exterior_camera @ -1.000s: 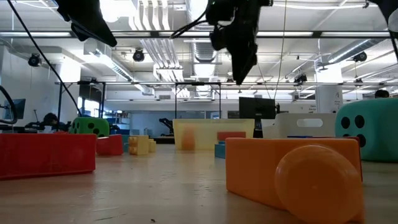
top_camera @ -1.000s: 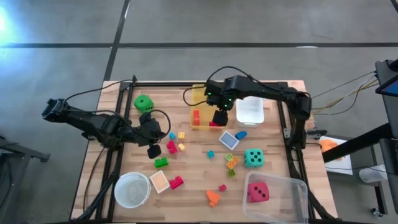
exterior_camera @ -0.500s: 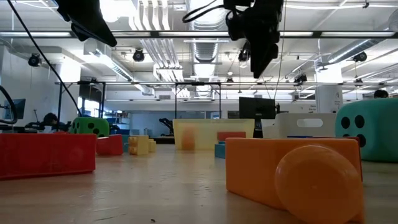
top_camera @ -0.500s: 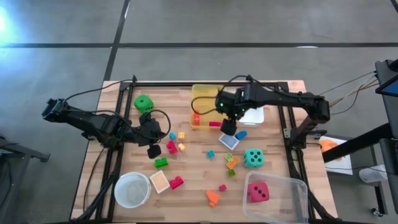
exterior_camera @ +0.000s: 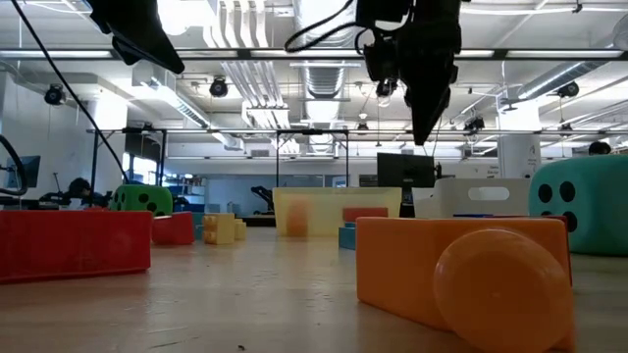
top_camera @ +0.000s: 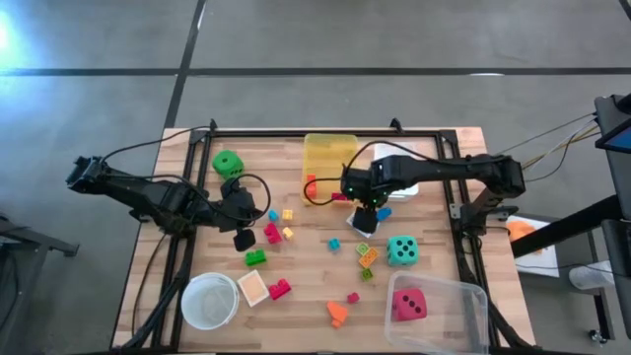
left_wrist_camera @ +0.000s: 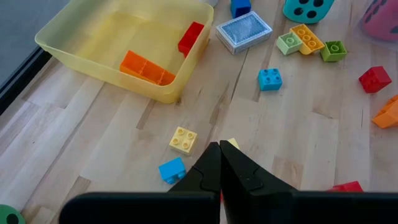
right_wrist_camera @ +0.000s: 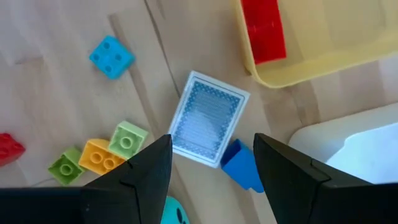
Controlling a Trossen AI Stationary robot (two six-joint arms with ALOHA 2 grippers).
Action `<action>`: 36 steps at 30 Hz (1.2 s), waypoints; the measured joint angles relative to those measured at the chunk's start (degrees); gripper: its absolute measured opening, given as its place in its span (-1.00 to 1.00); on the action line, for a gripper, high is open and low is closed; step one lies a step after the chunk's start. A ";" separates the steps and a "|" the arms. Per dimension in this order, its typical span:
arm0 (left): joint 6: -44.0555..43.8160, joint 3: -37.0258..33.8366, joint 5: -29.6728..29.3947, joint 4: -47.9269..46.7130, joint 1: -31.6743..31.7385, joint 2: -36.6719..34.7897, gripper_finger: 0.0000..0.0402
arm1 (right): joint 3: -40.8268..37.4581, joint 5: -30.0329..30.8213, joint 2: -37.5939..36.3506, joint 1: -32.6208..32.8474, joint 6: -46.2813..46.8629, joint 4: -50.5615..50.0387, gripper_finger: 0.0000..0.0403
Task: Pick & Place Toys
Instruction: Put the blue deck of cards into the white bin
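Small blocks lie scattered on the wooden table (top_camera: 296,266): a blue one (right_wrist_camera: 111,56), a yellow one (left_wrist_camera: 183,140), an orange and green cluster (right_wrist_camera: 99,155). The teal die (top_camera: 400,249) and the green die (top_camera: 228,163) stand on the table. The pink-red die (top_camera: 408,304) sits in the clear bin. My right gripper (right_wrist_camera: 211,168) is open and empty, above a blue patterned box (right_wrist_camera: 208,118) and a blue block (right_wrist_camera: 244,167). My left gripper (left_wrist_camera: 219,165) is shut and empty above the table's left middle (top_camera: 242,235), by a yellow block (left_wrist_camera: 231,144).
A yellow bin (top_camera: 328,158) holds an orange block (left_wrist_camera: 146,67) and a red block (right_wrist_camera: 263,31). A white bin (top_camera: 402,185) stands to its right, a clear bin (top_camera: 463,296) at the near right, a round white bowl (top_camera: 209,301) at the near left.
My right gripper has left the space over the yellow bin. It has gone toward the table's near edge and a little to the right, and now hangs over the blue patterned box.
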 joint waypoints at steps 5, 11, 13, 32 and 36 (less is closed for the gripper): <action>0.00 0.00 0.00 0.00 0.01 0.00 -1.00 | -1.83 0.01 0.05 0.01 2.93 0.35 0.09; 0.00 0.00 0.00 0.00 0.00 0.00 -1.00 | -4.39 0.00 0.05 -0.01 3.56 2.91 0.19; 0.00 0.00 0.00 0.00 0.00 0.00 -1.00 | -5.36 -0.65 0.05 -0.01 5.00 4.37 0.32; 0.00 0.00 0.00 -0.01 0.00 0.00 -1.00 | -9.24 1.73 0.29 3.06 13.18 14.03 0.93; 0.00 -0.02 0.00 0.00 0.02 0.00 -1.00 | -10.91 4.42 0.64 3.14 13.14 14.50 0.94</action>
